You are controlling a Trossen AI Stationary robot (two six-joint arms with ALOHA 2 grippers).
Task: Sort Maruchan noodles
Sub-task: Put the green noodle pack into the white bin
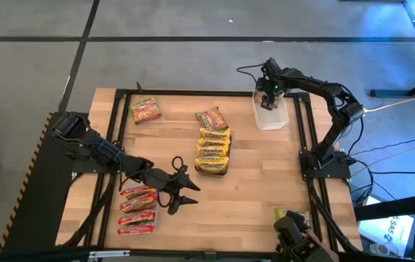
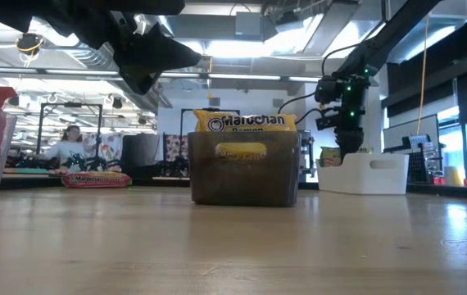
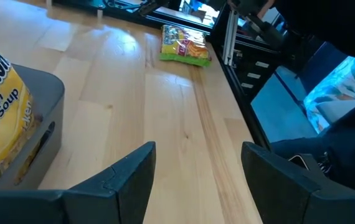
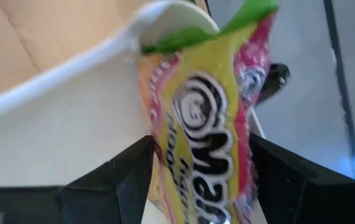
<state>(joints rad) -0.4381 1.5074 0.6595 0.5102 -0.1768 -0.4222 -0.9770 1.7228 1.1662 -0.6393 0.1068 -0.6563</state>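
On the left of the pale wooden desk (image 1: 251,196), four red crinkly plastic noodle packets (image 1: 137,211) lie in a column near the front edge. The left pincer (image 1: 184,193) hovers just beside them, its two dark fingers (image 3: 124,180) spread with nothing between them. Farther back on the left, a green-and-pink flat noodle packet (image 1: 145,110) lies alone.

In the middle, a dark rectangular plastic tray (image 2: 244,168) holds a row of yellow-orange noodle packets (image 1: 212,151); another green-and-pink packet (image 1: 212,118) lies touching the row's far end.

At the right rear, a white rectangular plastic tray (image 1: 271,116) sits on the desk. The right pincer (image 1: 268,100) hangs over it with a green-and-pink crinkly packet (image 4: 208,124) between its fingers (image 4: 124,180). They stand apart on either side of the packet, and whether they grip it or have let go I cannot tell. One more green-and-pink packet (image 1: 293,216) lies at the front right corner.
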